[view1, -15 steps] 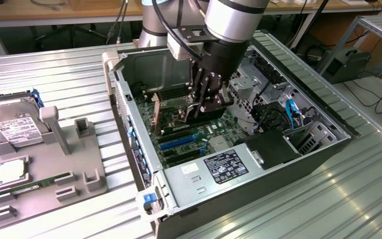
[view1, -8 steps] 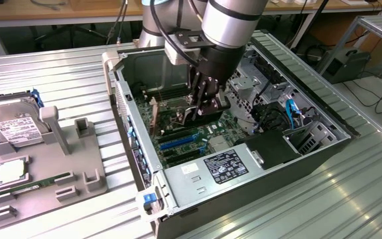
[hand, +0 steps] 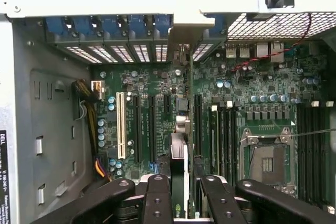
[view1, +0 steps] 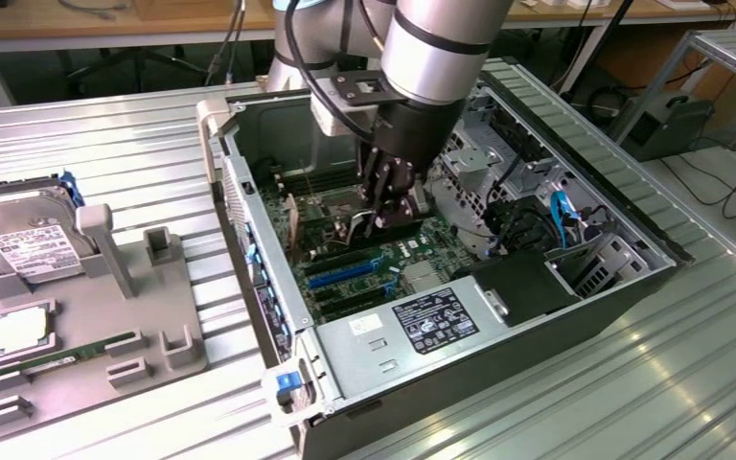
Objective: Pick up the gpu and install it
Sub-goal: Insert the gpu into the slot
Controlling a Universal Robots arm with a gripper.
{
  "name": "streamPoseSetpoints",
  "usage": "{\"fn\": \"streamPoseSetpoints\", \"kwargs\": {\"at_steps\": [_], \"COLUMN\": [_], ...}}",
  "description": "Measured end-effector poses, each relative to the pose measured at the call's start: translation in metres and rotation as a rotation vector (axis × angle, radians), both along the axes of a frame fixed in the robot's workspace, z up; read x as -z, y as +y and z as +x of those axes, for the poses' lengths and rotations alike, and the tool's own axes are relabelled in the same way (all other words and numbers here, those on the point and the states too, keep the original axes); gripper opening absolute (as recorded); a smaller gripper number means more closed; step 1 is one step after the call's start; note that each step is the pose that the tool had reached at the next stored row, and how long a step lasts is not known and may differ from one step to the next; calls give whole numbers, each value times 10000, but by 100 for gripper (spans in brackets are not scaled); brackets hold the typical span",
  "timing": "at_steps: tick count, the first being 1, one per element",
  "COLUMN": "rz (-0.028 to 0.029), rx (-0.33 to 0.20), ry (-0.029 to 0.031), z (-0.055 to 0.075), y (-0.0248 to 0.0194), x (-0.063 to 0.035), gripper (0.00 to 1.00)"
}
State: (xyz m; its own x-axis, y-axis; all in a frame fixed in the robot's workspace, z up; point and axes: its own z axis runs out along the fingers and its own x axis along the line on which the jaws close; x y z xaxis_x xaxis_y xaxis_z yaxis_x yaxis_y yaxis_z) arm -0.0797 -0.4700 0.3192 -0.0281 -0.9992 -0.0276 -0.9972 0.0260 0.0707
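1. Black gripper [view1: 390, 206] fingers [hand: 157, 198] are pinched tight on the gpu [hand: 179, 161]. The card stands edge-on between them inside the open computer case [view1: 598, 182].
2. Directly beneath the gripper lies the green motherboard [hand: 157, 77]. The card hangs over it among the black expansion slots [hand: 135, 127]. Whether its lower edge has met a slot cannot be told.
3. Ahead of the gripper, along the line of the card, sit the perforated rear slot covers [hand: 113, 53] with their blue clips [hand: 86, 26].
4. Beside the held card on one side is a long white slot [hand: 120, 124]. On the other side is the CPU socket [hand: 268, 163] in its metal frame.
5. Near the gripper, still within the case, is the labelled power supply [view1: 425, 321].
6. Well apart from the gripper, outside the case toward the exterior view's left, a grey fixture [view1: 150, 331] carries a hard drive [view1: 16, 240].
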Motion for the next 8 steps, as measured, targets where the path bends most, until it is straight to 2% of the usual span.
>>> {"fn": "streamPoseSetpoints", "kwargs": {"at_steps": [8], "rz": [28], "rx": [0], "ry": [-35], "z": [-25], "y": [9], "x": [90], "gripper": [26]}}
